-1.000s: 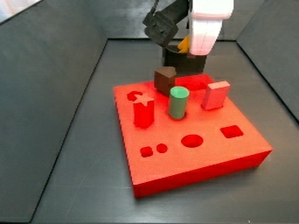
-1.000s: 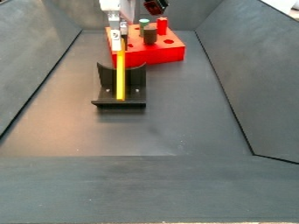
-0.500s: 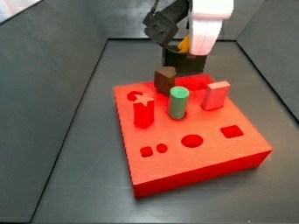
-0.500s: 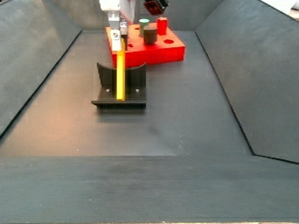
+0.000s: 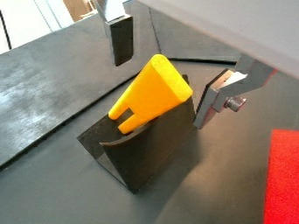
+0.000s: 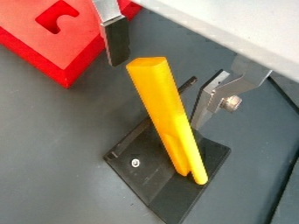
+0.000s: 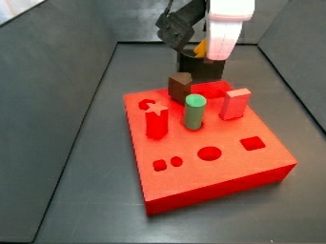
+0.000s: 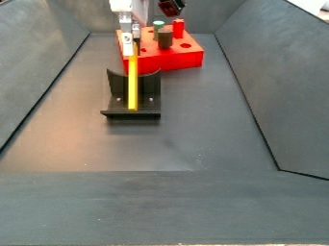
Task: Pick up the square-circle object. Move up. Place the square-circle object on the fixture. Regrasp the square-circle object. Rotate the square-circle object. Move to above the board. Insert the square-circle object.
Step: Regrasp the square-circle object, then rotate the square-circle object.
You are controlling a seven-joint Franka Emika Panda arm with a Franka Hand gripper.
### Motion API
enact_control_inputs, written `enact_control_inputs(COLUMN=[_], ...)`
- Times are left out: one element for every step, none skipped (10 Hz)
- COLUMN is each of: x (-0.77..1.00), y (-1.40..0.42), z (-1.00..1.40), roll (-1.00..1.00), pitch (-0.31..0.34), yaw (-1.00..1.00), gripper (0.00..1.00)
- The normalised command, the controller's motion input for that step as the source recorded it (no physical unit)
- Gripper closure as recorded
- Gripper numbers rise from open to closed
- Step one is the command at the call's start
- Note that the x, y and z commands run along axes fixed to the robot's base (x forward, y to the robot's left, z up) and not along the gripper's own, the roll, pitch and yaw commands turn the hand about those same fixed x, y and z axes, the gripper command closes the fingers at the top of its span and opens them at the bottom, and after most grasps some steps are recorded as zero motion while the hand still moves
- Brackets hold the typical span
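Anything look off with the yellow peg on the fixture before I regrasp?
Nothing stands out. The square-circle object leans in the fixture, lower end seated. The open gripper straddles its upper end, fingers clear of it.

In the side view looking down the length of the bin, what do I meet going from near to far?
Bare floor → the fixture with the square-circle object leaning in it → the open gripper, above the object's top end → the board with its pegs.
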Motion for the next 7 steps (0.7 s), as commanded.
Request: enact_control_inputs(x=[0.08,0.08,0.0,-1.0,-1.0,-1.0,-1.0], y=[-0.01,-0.01,0.5,0.2,0.19,0.17,0.16], z=[0.0,0.0,0.17,0.76,0.74,0.72,0.7], roll=[-0.05,-0.05,0.0,0.0,-0.01,-0.04,-0.05], pitch=[0.222,0.222,0.0,0.0,0.01,-0.008,-0.006], yaw=[0.06,0.06,0.0,0.0,0.0,-0.02,-0.03], gripper=[0.0,0.0,1.0,1.0,1.0,1.0,1.0])
